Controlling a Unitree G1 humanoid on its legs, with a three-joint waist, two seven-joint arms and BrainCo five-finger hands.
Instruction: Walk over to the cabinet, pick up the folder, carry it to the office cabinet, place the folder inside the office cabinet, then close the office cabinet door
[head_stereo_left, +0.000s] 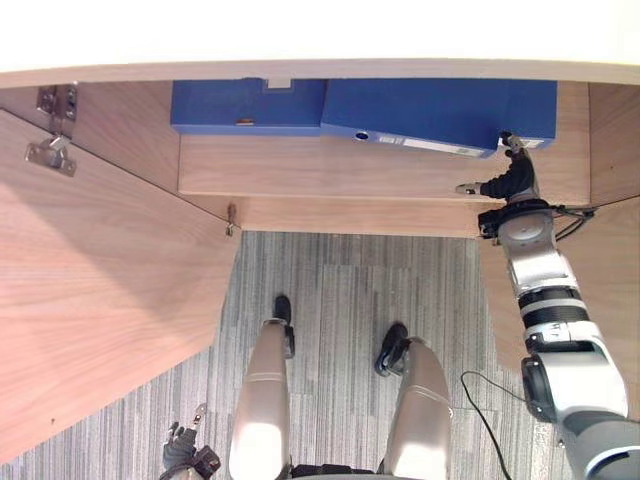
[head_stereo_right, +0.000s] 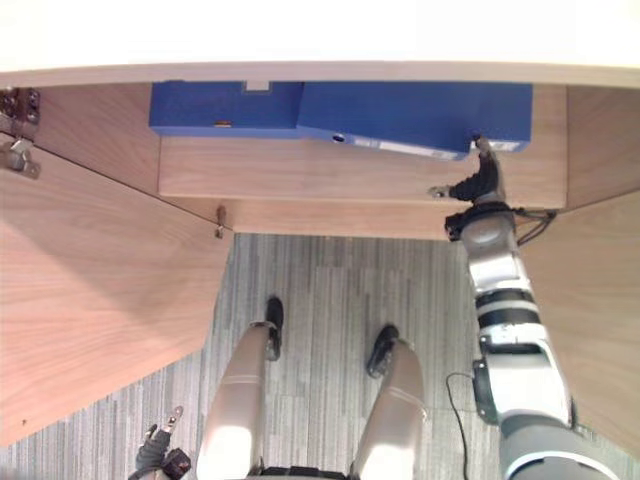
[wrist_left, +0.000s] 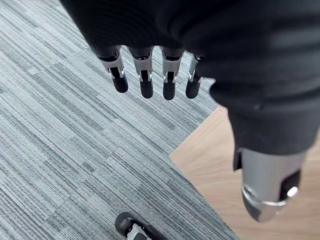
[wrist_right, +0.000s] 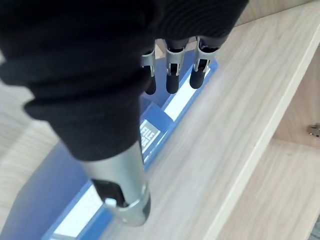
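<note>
One tilted folder (head_stereo_left: 440, 112) lay on shelf (head_stereo_left: 330, 165) beside second folder (head_stereo_left: 245, 105); right hand (head_stereo_left: 512, 178), fingers straight, touched its end: placing step. Next: withdraw, swing door (head_stereo_left: 100, 300) shut. Left hand (head_stereo_left: 185, 452) hung relaxed.

Cabinet top (head_stereo_left: 320, 70) across upper frame hides rear of shelf (head_stereo_left: 330, 165) and far parts of left folder (head_stereo_left: 245, 105) and right folder (head_stereo_left: 440, 112). My right hand (head_stereo_left: 510, 180) at right folder's corner, upper right; fingertip contact too small to tell. In right wrist view my dark cover blocks much of right folder. Spine label (head_stereo_left: 440, 147) print too small to read in eye views. Open door (head_stereo_left: 100, 300) cut by left edge. My left hand (head_stereo_left: 185, 452), lower left, cut by bottom edge.
</note>
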